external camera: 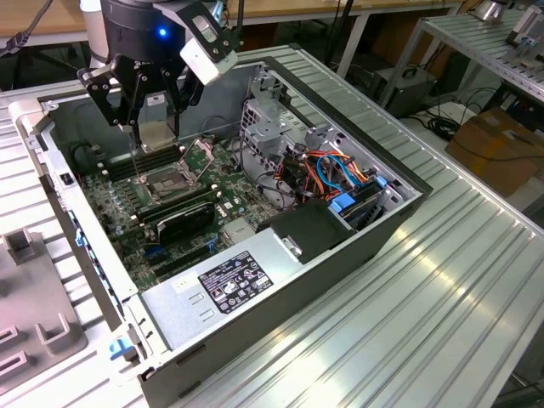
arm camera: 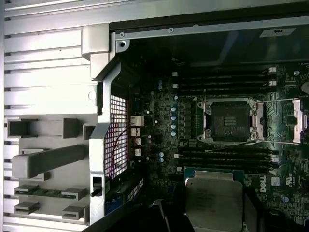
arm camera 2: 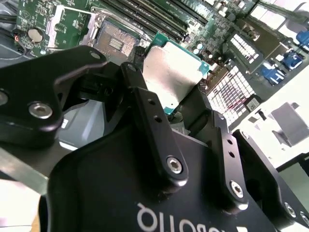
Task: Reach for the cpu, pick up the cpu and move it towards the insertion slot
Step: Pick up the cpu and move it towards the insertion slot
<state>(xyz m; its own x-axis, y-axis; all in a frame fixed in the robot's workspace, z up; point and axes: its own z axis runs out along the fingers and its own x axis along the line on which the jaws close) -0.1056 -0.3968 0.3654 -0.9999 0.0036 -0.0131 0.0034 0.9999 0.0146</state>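
My gripper hangs inside the open computer case, above the motherboard, and is shut on the cpu, a flat silver-tan square chip. In both wrist views the cpu sits between the black fingers, held clear above the board. The insertion slot is the square open socket just below and a little ahead of the chip, with its metal frame lifted. The socket is uncovered, with the chip short of it across the memory slots.
Black memory sticks lie on both sides of the socket. A drive cage with orange and blue cables fills the exterior view's right of the case, and a power supply its near side. A grey fixture stands outside the case wall.
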